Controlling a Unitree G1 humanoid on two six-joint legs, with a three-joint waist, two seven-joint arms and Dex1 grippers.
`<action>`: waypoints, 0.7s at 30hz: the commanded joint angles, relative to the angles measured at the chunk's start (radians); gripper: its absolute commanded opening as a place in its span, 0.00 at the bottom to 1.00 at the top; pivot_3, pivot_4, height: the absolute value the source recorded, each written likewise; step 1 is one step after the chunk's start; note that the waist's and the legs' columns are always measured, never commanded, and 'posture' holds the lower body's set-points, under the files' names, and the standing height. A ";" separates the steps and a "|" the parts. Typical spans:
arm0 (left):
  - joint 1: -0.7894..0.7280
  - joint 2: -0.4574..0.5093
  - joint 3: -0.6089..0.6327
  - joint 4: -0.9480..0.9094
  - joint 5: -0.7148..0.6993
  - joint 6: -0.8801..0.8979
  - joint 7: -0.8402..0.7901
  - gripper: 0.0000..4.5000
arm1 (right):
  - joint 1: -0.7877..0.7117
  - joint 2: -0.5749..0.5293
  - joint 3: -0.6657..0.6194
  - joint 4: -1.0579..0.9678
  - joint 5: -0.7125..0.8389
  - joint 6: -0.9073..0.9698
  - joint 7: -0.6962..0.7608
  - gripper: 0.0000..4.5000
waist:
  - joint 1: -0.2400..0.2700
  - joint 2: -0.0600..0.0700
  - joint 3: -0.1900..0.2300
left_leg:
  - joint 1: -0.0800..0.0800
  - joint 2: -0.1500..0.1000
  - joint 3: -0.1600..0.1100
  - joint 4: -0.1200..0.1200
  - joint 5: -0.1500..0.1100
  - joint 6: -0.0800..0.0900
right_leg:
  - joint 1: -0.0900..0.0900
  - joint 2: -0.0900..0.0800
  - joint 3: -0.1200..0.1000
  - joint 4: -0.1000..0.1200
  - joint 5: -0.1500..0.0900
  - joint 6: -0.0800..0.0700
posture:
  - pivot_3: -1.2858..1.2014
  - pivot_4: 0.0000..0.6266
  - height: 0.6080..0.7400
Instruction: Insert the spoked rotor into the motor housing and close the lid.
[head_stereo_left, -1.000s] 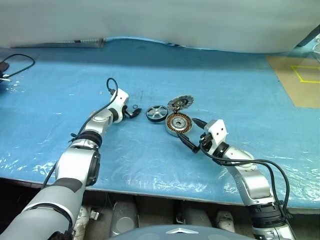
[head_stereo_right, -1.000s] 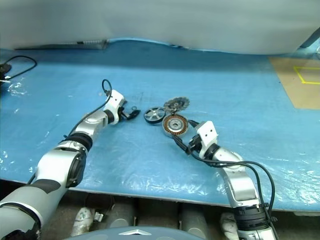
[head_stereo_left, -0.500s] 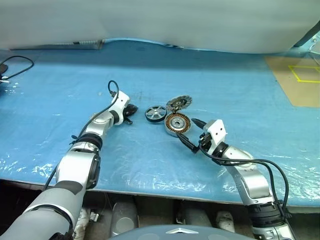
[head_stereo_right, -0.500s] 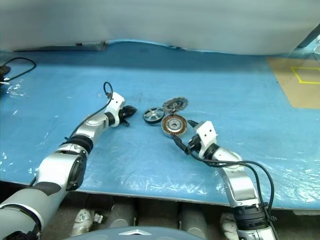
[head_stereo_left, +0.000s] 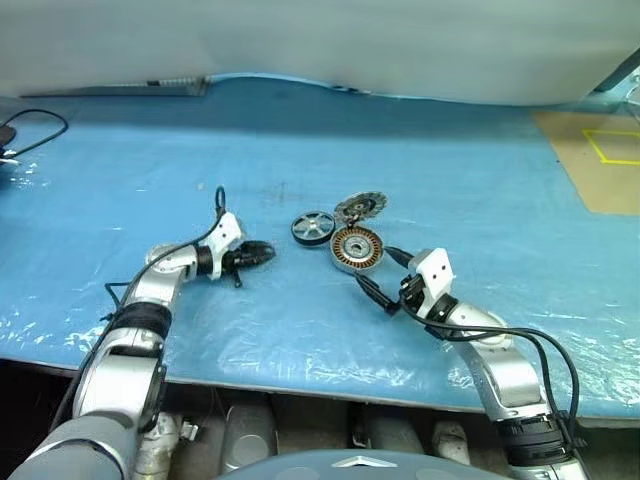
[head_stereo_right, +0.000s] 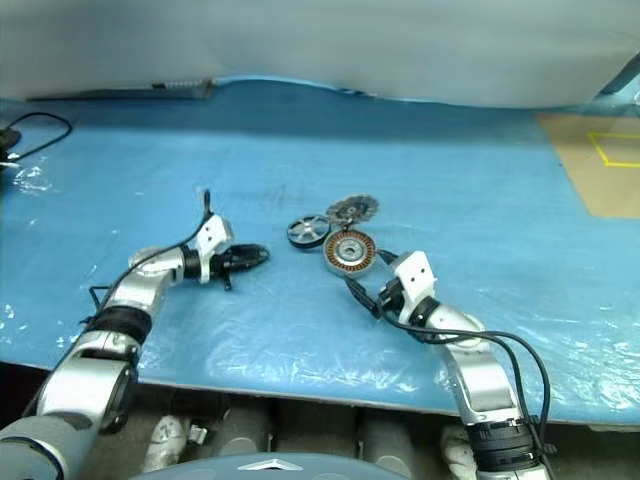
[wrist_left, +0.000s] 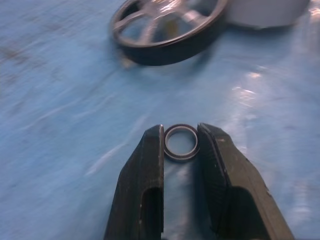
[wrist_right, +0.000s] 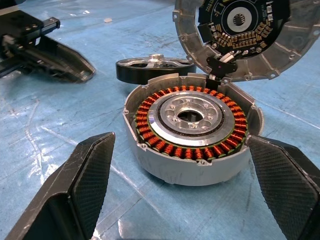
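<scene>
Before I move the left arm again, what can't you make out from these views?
- Small ring between the left gripper fingers: left wrist view, too blurred to tell its type.
- Spoked rotor: left wrist view, far rim cut off by the frame edge.
- Lid: right wrist view, upper part cut off by the edge.
- Motor housing bore: its depth is hidden.

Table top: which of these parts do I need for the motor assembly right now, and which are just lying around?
Part of the job:
- spoked rotor
- motor housing, copper windings showing
- lid, propped open behind the housing

Not clearly part of it:
- small ring, pinched in the left gripper
- black cable at the table's far left edge
</scene>
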 joint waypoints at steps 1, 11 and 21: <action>0.044 0.022 -0.022 -0.294 -0.112 0.169 -0.086 0.15 | 0.019 -0.004 -0.021 -0.053 0.035 -0.039 0.017 1.00 | 0.000 -0.001 0.001 | -0.002 0.000 0.000 0.000 0.000 0.000 | -0.001 0.000 0.000 0.000 0.000 0.000 | 0.52 0.24 1.00; -0.018 -0.104 -0.096 -0.489 -0.140 0.278 0.031 0.15 | 0.036 -0.016 -0.026 -0.017 0.012 -0.082 0.013 1.00 | -0.002 -0.001 0.001 | -0.004 0.000 0.001 0.001 0.000 0.000 | -0.004 0.000 0.000 0.001 0.000 0.000 | 0.52 0.24 1.00; -0.185 -0.257 -0.170 -0.153 0.012 0.098 0.228 0.15 | 0.038 -0.016 -0.032 -0.012 0.004 -0.092 0.000 1.00 | -0.001 -0.001 0.001 | -0.005 -0.001 0.000 0.003 0.000 0.001 | -0.004 0.001 0.000 0.001 0.002 0.003 | 0.52 0.24 1.00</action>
